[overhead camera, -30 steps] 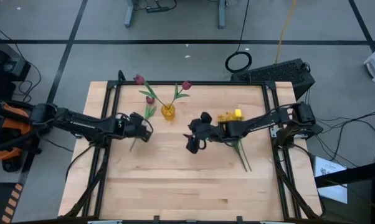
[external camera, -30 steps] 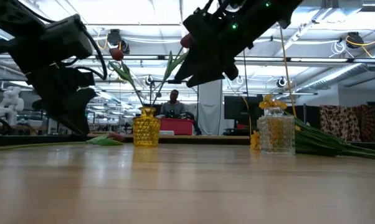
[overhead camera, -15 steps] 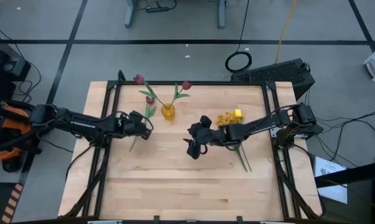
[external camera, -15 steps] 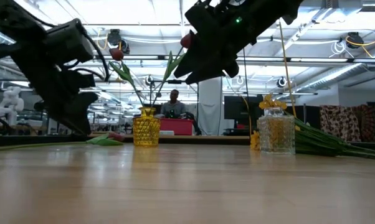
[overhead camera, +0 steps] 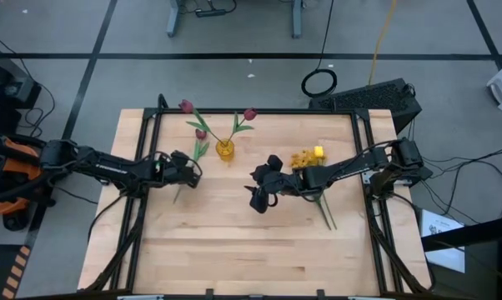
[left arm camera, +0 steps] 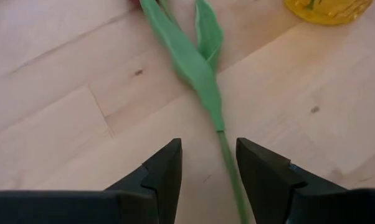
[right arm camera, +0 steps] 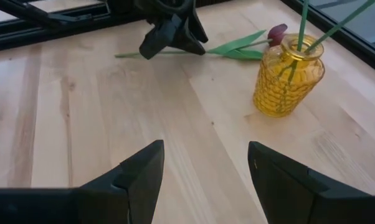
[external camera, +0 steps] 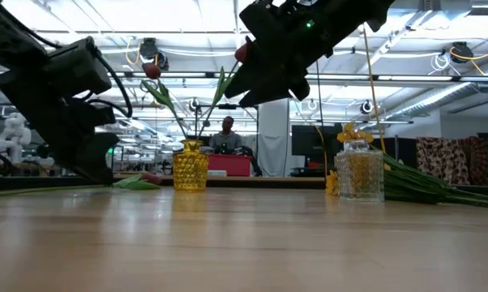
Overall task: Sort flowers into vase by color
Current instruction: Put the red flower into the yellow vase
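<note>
A yellow glass vase (overhead camera: 225,150) holds two dark-red tulips (overhead camera: 186,106) (overhead camera: 249,114) upright. A third dark-red tulip (overhead camera: 201,134) lies on the table left of the vase, its stem (left arm camera: 227,149) running toward the near edge. My left gripper (overhead camera: 193,172) (left arm camera: 209,165) is open, its fingers on either side of that stem, touching nothing that I can see. My right gripper (overhead camera: 258,198) (right arm camera: 203,165) is open and empty above the table's middle. A clear vase (external camera: 360,170) on the right shows yellow blossoms (overhead camera: 301,157) and a yellow tulip (overhead camera: 318,152) at its top.
A bundle of green stems (overhead camera: 324,208) lies on the table from the clear vase toward the near right. A black frame (overhead camera: 151,125) runs along the table's far and side edges. A person (external camera: 225,134) shows far behind the table in the low view.
My left gripper has come down a little toward the table and stays open over the lying tulip's stem. The flowers and vases have not moved.
</note>
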Tool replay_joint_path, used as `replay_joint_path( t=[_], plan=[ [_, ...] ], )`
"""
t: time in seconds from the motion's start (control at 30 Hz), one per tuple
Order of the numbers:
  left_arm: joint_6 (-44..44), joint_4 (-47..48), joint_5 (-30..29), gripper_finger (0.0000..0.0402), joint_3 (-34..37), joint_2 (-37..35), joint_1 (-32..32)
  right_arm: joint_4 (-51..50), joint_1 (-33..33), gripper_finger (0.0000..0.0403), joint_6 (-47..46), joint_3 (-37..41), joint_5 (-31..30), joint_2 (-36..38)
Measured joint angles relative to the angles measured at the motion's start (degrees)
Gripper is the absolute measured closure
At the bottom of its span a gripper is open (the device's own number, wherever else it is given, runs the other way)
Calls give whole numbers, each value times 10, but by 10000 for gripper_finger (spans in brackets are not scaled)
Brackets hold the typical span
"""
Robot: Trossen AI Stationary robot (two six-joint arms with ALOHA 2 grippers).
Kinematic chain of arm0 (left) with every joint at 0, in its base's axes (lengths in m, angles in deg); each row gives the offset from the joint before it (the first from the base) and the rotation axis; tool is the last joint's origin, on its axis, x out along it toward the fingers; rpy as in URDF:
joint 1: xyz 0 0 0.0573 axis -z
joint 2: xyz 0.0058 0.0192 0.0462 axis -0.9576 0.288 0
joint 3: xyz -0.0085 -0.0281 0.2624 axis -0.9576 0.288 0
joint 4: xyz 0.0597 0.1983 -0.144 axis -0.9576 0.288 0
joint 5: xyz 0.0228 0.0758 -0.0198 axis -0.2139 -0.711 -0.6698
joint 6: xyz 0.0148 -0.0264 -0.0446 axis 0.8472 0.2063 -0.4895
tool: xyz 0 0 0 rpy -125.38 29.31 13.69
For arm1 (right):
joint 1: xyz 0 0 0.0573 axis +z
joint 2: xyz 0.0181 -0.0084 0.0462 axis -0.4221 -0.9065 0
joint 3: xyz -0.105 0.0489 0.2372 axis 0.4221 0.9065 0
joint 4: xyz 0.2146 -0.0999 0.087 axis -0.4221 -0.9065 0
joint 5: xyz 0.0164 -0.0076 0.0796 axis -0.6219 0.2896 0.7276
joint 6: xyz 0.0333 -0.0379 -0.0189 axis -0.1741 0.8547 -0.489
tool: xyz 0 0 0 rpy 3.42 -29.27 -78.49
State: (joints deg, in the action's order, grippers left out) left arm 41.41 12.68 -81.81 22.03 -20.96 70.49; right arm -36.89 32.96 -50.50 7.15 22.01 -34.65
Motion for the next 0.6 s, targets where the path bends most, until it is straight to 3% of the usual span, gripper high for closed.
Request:
replay_joint_path(
  t=[0.4,0.6],
  plan=[
    [42,-110,-5,249,55,0,0,20,0,179,12,0,1,0],
    [44,-117,-4,322,56,0,0,20,0,179,14,0,1,0]
  ],
)
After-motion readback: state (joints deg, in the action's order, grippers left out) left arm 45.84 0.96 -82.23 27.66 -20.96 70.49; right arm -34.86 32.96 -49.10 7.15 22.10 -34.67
